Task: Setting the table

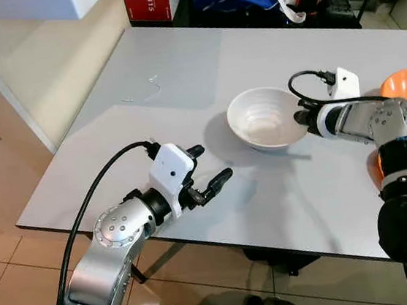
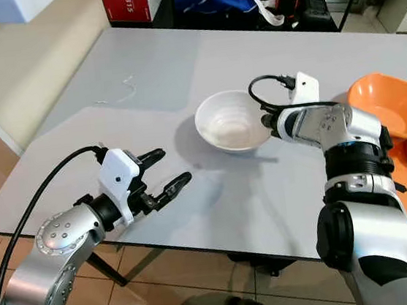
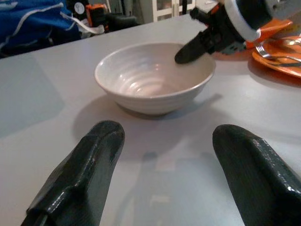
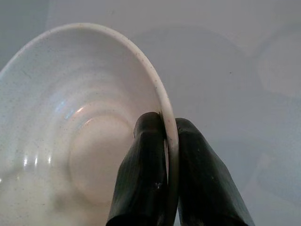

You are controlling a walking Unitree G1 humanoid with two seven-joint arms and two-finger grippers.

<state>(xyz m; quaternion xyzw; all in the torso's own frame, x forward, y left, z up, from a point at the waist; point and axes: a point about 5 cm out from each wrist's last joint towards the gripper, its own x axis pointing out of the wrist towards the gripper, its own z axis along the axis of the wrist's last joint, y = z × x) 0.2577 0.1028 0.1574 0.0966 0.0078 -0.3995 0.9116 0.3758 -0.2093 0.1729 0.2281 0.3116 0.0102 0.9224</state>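
White bowl [image 1: 264,118] rim clamped by right gripper [image 4: 164,141] fingers beside orange tray [image 2: 393,105]; left gripper [image 1: 207,173] fingers apart nearby.

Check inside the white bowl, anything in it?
The white bowl holds no food or utensils; its ribbed inside is bare. One finger of the right tool sits inside its rim, pinching it. The wall behind that finger is covered.

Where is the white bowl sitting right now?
The white ribbed ceramic bowl sits mid-table on the grey table, its right rim pinched by the right claw, with the orange plastic tray further right.
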